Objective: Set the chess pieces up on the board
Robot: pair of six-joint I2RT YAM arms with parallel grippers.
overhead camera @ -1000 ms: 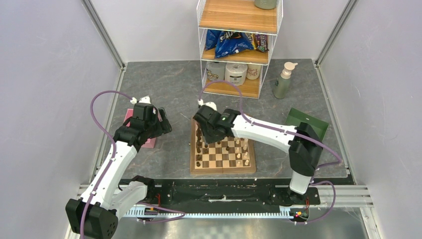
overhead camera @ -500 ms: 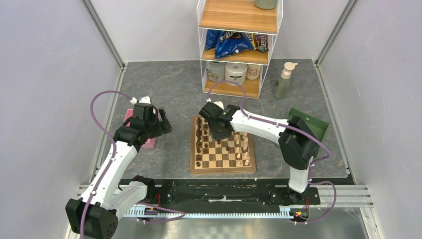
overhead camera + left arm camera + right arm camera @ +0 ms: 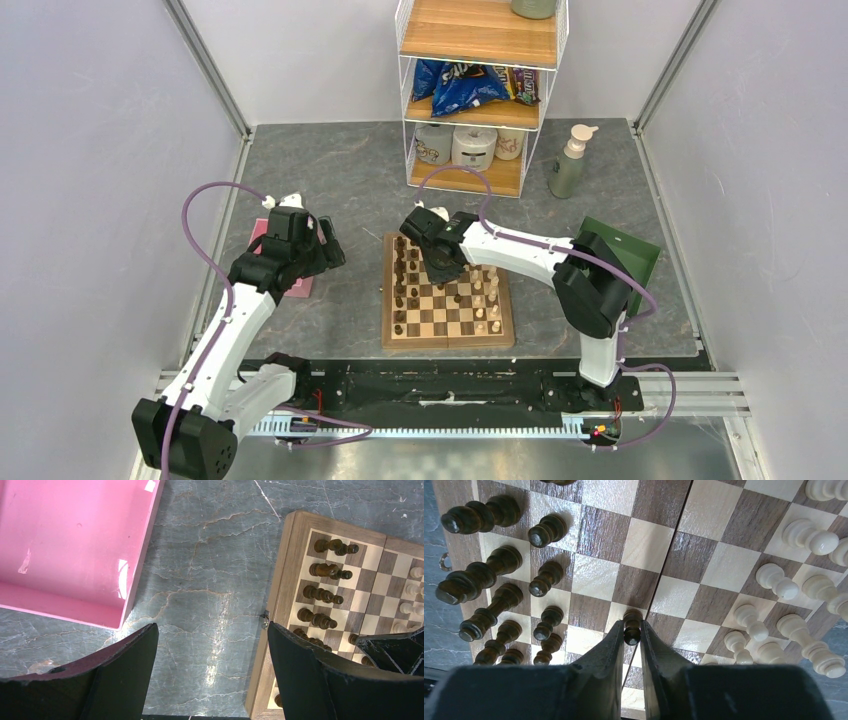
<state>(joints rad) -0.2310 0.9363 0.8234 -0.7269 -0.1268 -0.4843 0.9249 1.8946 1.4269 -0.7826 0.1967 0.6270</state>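
Note:
The board [image 3: 446,342] lies at the table's middle. Dark chess pieces [image 3: 402,292] line its left files and cream ones [image 3: 487,300] its right. My right gripper [image 3: 437,267] hangs over the board's far half. In the right wrist view its jaws [image 3: 631,630] press both sides of a dark pawn [image 3: 632,624], which stands on the board's centre seam [image 3: 594,577]. Dark pieces [image 3: 479,575] stand left of it and cream ones [image 3: 774,580] right. My left gripper [image 3: 325,250] hovers wide open [image 3: 212,630] over bare table, left of the board's edge [image 3: 277,605].
A pink tray [image 3: 75,540] sits left of the board, under the left arm. A green tray [image 3: 620,245] leans at the right. A wire shelf [image 3: 480,100] with snack bags and paper rolls stands at the back, and a soap bottle [image 3: 570,160] is beside it.
My right gripper has swung from the board's far left corner toward its far middle, and its jaws have narrowed onto the dark pawn. The left arm has not moved.

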